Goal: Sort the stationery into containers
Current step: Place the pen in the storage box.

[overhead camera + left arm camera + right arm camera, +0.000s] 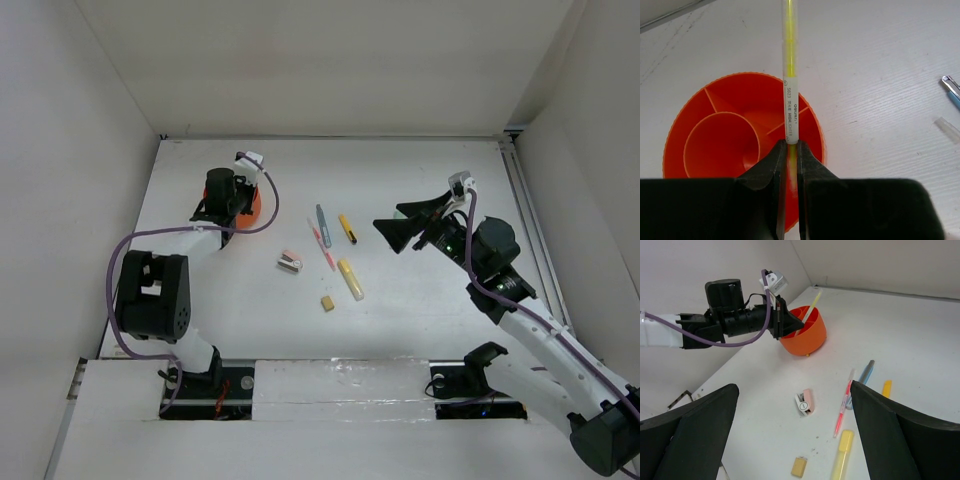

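L arm: black boxy joint housings are alternating w/ white links; L purple cable is running alongside. R arm is showing the same white links & black joints, w/ R purple cable. White cam block is sitting at its wrist. Left fingers & right fingers are looking matte black, wedge-shaped.

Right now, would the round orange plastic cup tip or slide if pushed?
The round orange plastic cup probably slides easily: thin walls, visible compartments mostly empty. It narrows toward its base, so a high push might tip it.
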`<state>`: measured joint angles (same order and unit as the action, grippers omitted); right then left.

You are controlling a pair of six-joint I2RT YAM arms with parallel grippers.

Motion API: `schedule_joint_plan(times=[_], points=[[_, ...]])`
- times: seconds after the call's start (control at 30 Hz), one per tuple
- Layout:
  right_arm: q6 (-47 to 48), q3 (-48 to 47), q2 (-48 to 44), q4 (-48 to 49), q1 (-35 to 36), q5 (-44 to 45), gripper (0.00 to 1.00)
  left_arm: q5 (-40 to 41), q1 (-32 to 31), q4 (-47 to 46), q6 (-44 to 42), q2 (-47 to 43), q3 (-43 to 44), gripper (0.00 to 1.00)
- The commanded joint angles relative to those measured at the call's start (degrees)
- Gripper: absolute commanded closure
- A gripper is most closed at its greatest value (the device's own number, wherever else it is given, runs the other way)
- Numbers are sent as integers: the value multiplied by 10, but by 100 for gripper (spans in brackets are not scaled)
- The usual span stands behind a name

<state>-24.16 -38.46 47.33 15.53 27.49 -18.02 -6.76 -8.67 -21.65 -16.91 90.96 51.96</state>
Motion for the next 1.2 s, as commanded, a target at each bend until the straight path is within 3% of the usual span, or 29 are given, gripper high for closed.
schedule_joint_plan(times=[0.0,0.23,0.37,0.53,0.87,1.17], points=[[8,-3,-7,22,6,-10,0,17,-4,-36,-1,-1,-7,100],[8,2,-2,22,6,-16,0,23,-4,-30,5,16,0,100],[8,2,-2,22,6,-16,0,28,-4,-23,12,21,5,81],[8,2,-2,22,6,-16,0,33,-4,-34,19,21,5,73],[3,2,-2,28,6,-16,0,27,-4,-29,19,21,5,75],[-3,2,9,34,6,-21,0,45,-23,-29,18,-9,10,62]])
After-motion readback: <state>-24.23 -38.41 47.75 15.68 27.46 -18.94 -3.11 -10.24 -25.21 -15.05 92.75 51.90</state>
